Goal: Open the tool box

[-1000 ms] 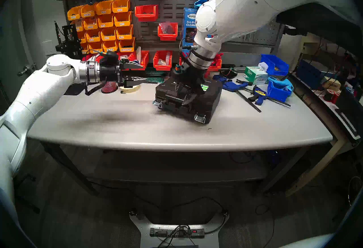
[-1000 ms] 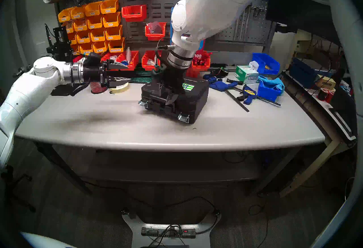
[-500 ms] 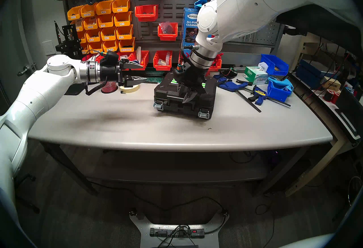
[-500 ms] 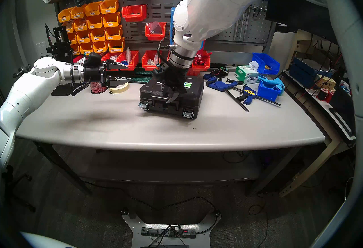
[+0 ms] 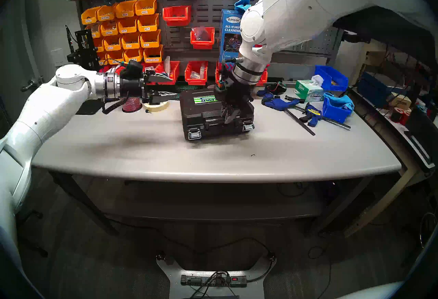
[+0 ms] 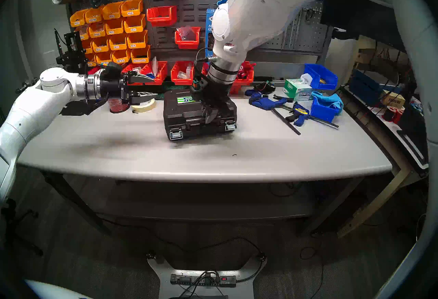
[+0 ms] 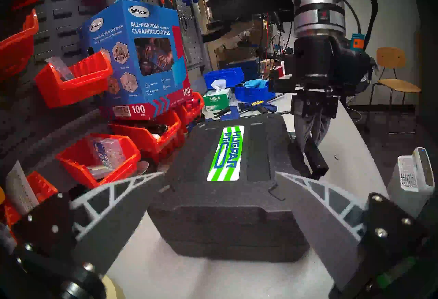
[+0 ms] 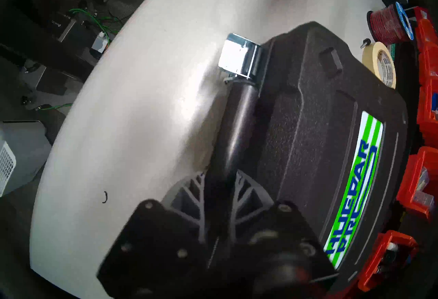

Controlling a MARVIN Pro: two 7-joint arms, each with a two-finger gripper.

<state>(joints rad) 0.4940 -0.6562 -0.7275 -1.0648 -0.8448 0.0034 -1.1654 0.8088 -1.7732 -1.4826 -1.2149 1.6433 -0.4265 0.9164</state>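
Observation:
The tool box (image 5: 201, 111), a black moulded case with a green, white and blue label (image 7: 225, 153), lies flat and closed at the middle of the grey table (image 5: 142, 149). Its two silver latches (image 5: 194, 135) (image 5: 247, 125) face the table's front edge and stick out from the case. My right gripper (image 5: 228, 117) reaches down over the front edge. In the right wrist view this gripper (image 8: 221, 187) is shut on the black handle (image 8: 239, 120). My left gripper (image 5: 174, 87) hovers open just left of the case, level with its top.
Blue bar clamps (image 5: 284, 103) and a blue bin (image 5: 336, 108) lie to the right of the case, beside a tissue box (image 5: 308, 89). A masking tape roll (image 5: 156, 106) and a red wire spool (image 5: 131, 105) sit under the left gripper. Red bins (image 5: 196, 73) line the back.
The right gripper has closed on the handle and swung the case round and leftward. The label is now uncovered. The left arm has hardly moved.

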